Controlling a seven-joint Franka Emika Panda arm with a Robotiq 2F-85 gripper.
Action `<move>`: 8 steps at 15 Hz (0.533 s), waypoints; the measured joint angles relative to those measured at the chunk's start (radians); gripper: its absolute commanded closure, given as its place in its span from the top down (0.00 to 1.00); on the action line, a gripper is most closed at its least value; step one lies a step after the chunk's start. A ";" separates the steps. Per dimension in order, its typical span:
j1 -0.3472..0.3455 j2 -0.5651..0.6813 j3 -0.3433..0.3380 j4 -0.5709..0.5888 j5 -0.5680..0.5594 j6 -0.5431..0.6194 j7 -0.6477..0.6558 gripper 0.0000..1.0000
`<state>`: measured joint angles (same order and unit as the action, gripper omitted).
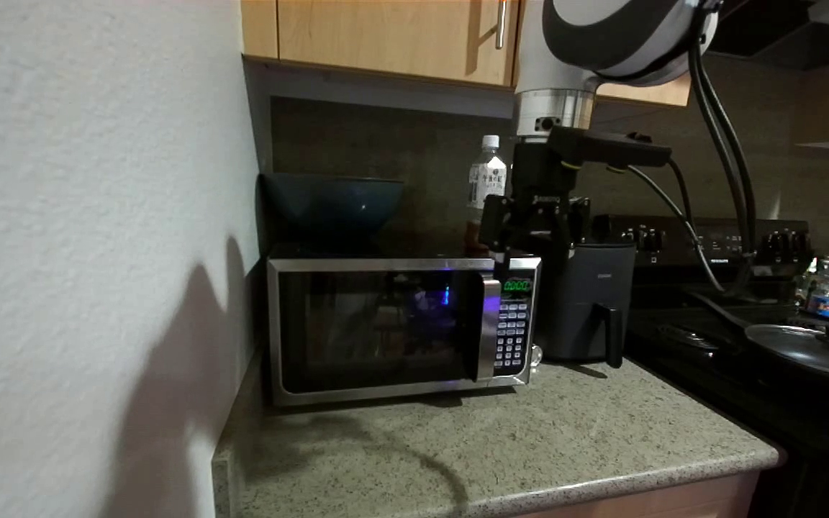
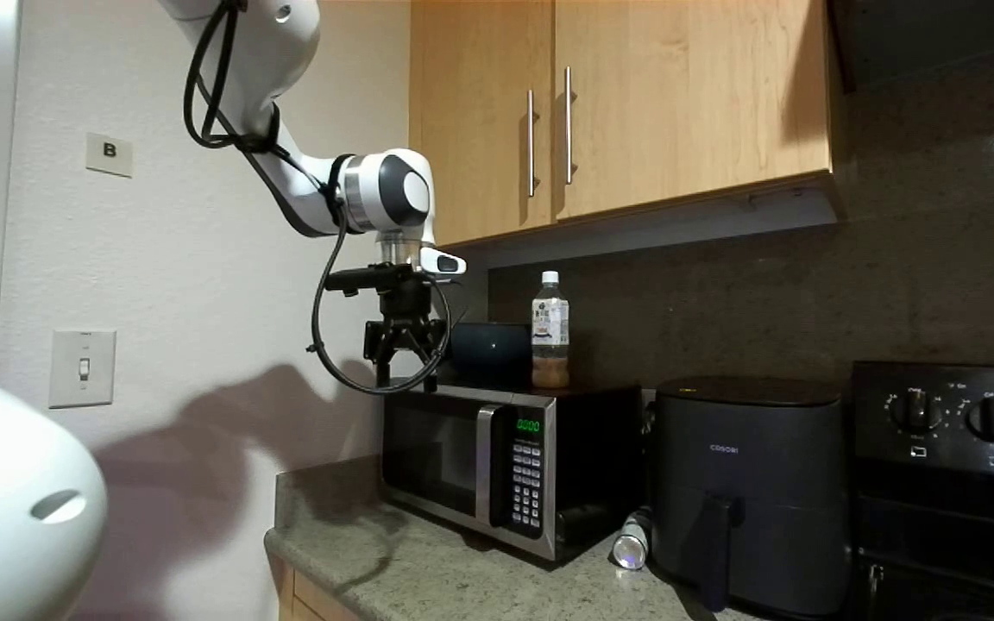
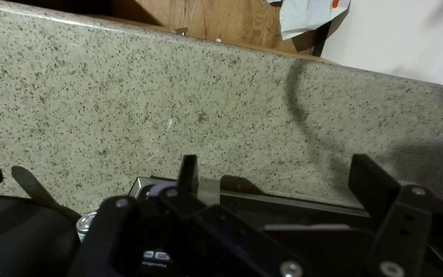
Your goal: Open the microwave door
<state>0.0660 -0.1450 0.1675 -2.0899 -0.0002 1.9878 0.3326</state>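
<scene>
The microwave [image 1: 512,334] stands on the counter with its silver-framed, dark-glass door [image 1: 378,331] shut. It also shows in an exterior view [image 2: 596,466], with the door [image 2: 437,448] shut there too. The upright silver door handle [image 1: 487,331] is beside the button panel with its green display. My gripper [image 1: 535,257] points down, open and empty, with its fingertips near the height of the microwave's top front edge [image 2: 406,384]. In the wrist view the open jaws [image 3: 274,165] show the handle [image 3: 209,190] just inside the left finger, apparently below it. Contact cannot be seen.
A bottle [image 2: 550,332] and a dark blue bowl [image 1: 335,205] are on top of the microwave. A black air fryer [image 2: 743,500] stands beside it, with a small clear object [image 2: 631,543] between. A wall [image 1: 134,216] and upper cabinets [image 1: 386,36] are close by.
</scene>
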 measured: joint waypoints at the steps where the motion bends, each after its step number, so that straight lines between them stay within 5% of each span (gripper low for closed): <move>1: 0.000 0.002 0.000 0.004 0.000 0.000 0.001 1.00; 8: 0.001 0.023 -0.020 0.009 0.010 0.027 0.027 1.00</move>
<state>0.0671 -0.1224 0.1480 -2.0807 0.0100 2.0147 0.3599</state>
